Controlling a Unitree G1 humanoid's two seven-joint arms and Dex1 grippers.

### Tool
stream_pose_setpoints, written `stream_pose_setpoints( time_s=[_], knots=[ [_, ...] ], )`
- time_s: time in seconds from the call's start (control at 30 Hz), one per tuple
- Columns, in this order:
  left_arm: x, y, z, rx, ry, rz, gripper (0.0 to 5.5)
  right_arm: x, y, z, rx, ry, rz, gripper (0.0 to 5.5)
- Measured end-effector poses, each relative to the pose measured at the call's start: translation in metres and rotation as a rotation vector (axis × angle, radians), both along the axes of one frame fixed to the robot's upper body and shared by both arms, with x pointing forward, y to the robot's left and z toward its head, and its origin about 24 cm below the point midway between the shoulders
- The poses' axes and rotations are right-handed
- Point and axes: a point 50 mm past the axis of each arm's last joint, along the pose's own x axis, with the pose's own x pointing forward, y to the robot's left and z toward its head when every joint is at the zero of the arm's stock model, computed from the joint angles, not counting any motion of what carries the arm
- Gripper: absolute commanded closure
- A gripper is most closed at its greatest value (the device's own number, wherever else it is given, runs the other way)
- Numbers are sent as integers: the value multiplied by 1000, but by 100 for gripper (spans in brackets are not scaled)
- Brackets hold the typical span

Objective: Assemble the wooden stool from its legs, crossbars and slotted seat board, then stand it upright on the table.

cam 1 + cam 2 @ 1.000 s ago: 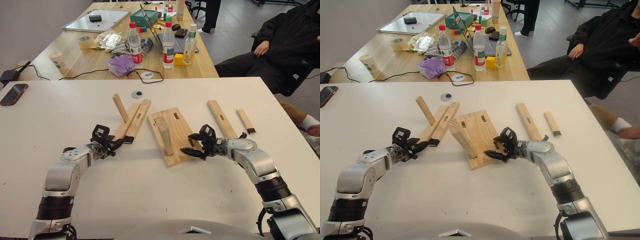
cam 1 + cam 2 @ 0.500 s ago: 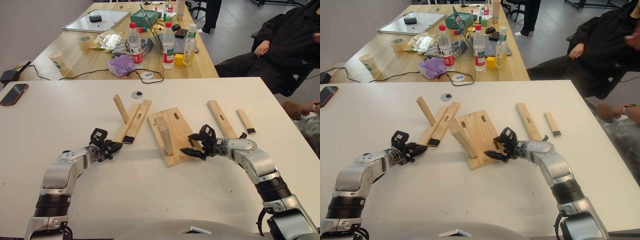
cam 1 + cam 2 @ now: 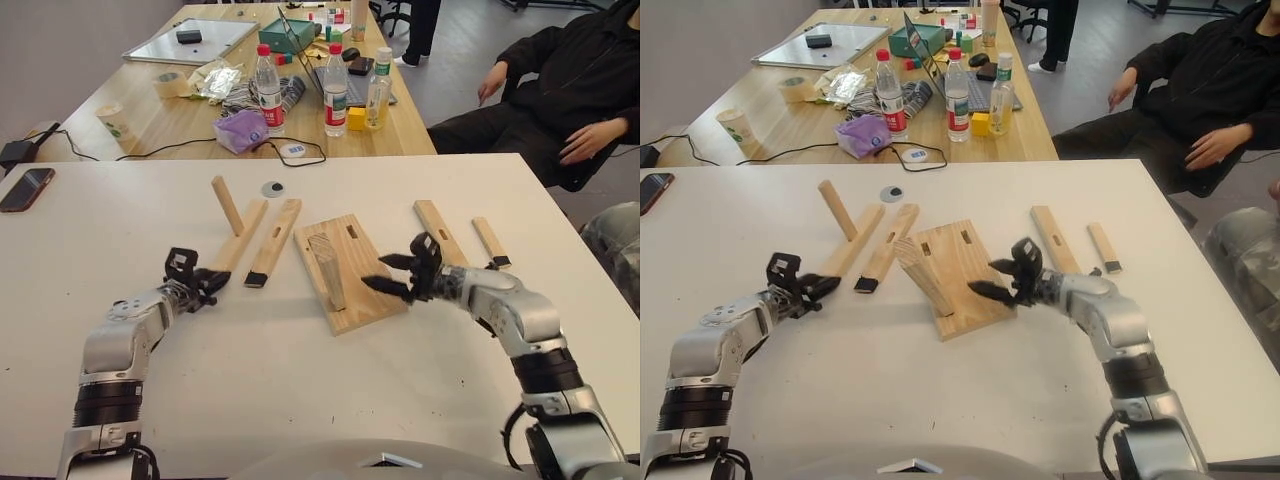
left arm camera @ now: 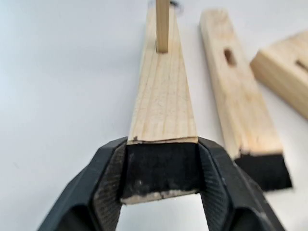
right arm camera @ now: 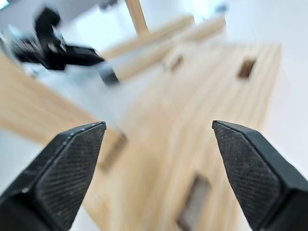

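Squarely between the left jaws sits one leg (image 4: 163, 106), black end clamped.

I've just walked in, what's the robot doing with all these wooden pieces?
The robot is partway through building a stool. Its left tool is shut on the black end of a leg with a crossbar stuck in it. Its right tool is open at the right edge of the seat board, on whose left part an upright leg stands. A spare leg lies beside the gripped one; a slotted leg and short bar lie right.
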Motion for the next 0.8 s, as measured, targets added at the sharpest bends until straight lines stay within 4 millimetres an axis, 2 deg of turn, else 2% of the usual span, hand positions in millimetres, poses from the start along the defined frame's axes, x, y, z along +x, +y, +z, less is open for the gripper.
stream_pose_setpoints(
  time_s=[0.03, 0.07, 0.13, 0.2, 0.27, 0.33, 0.4, 0.6, 0.73, 0.77, 0.8],
  knots=[
    [6, 1, 13, -3, -71, -1, 349, 7, 1, 14, 59, -14, -11, 141],
    [14, -2, 36, -49, -187, -23, 349, 15, 0, 37, 156, -30, -11, 141],
    [20, -14, 66, -189, -330, -91, 349, 25, -7, 65, 289, -19, -15, 141],
    [23, -28, 90, -328, -420, -177, 349, 32, -10, 86, 418, 5, 9, 141],
    [27, -44, 105, -384, -448, -262, 349, 39, -1, 100, 494, 30, 48, 141],
    [27, -50, 100, -342, -399, -280, 349, 42, 0, 105, 490, 40, 43, 141],
    [22, -47, 98, -309, -392, -281, 349, 42, 1, 103, 477, 48, 39, 141],
    [9, -38, 86, -296, -390, -243, 349, 37, -5, 83, 457, 99, -4, 141],
    [-9, -31, 80, -225, -376, -272, 349, 35, -3, 81, 426, 92, -8, 141],
    [-18, -30, 73, -179, -335, -299, 350, 35, -2, 79, 410, 97, -9, 141],
    [-28, -29, 52, -147, -228, -313, 367, 35, -2, 77, 404, 98, -5, 141]
  ],
)
